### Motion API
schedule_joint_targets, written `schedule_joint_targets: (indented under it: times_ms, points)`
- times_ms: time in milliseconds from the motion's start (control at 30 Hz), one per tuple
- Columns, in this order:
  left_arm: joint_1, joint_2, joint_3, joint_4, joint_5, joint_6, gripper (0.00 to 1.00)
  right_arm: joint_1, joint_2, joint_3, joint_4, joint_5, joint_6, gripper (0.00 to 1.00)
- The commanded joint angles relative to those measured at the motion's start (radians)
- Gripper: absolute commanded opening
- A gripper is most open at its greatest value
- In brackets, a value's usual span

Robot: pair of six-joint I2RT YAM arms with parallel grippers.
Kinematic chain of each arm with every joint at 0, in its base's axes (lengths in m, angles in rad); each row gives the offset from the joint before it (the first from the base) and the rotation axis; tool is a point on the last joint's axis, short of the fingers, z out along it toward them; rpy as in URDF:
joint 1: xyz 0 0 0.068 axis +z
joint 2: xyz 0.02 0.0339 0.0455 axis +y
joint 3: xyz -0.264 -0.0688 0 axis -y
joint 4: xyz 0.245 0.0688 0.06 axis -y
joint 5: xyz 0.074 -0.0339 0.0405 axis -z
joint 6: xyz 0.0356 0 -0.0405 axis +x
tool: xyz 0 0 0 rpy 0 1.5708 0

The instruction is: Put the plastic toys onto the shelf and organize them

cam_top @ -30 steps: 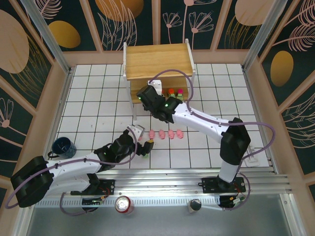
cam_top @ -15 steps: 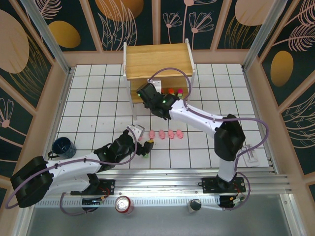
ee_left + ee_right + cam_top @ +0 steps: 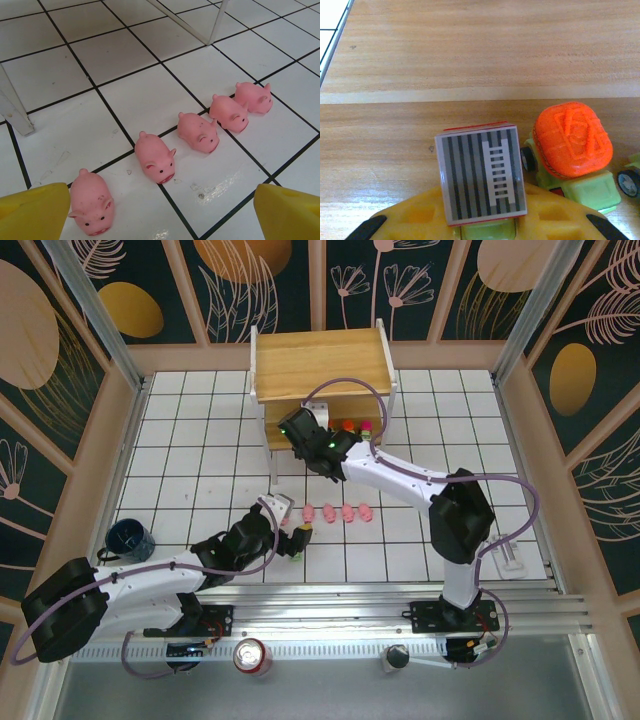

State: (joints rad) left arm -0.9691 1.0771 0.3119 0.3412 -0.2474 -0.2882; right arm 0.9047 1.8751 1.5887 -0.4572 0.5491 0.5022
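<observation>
My right gripper (image 3: 482,222) is shut on a plastic toy with a grey striped top and a green base (image 3: 481,175), low over the shelf's wooden board (image 3: 470,55). An orange-topped toy (image 3: 572,142) stands just to its right. From above, the right gripper (image 3: 298,427) reaches under the shelf's top board (image 3: 320,365), beside orange (image 3: 347,426) and magenta (image 3: 366,426) toys. Several pink pigs lie in a row on the tiles (image 3: 156,157) (image 3: 198,131) (image 3: 229,112). My left gripper (image 3: 160,220) is open just in front of them, nearest pig (image 3: 92,202) by its left finger.
A dark blue mug (image 3: 130,538) sits at the left edge of the tiled floor. A red soda can (image 3: 251,656) stands on the front rail. White shelf legs (image 3: 215,22) (image 3: 15,117) stand behind the pigs. A wooden wall borders the tiles.
The right arm has pushed the grey-topped toy a little further in under the shelf's top board. The left arm and the pigs have not moved.
</observation>
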Motion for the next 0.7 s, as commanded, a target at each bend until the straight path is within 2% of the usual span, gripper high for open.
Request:
schedule_joint_targets:
  times_ms: [0, 233, 667]
  points:
    - [-0.006, -0.001, -0.011, 0.029, -0.018, 0.012, 0.94, -0.006, 0.018, 0.025, 0.026, 0.012, -0.008, 0.30]
    - [-0.006, 0.003, -0.009, 0.027, -0.019, 0.013, 0.94, -0.005, 0.018, 0.016, 0.034, -0.002, -0.010, 0.37]
    - [-0.006, 0.003, -0.010, 0.028, -0.021, 0.013, 0.94, 0.009, -0.026, -0.005, 0.048, 0.005, -0.013, 0.40]
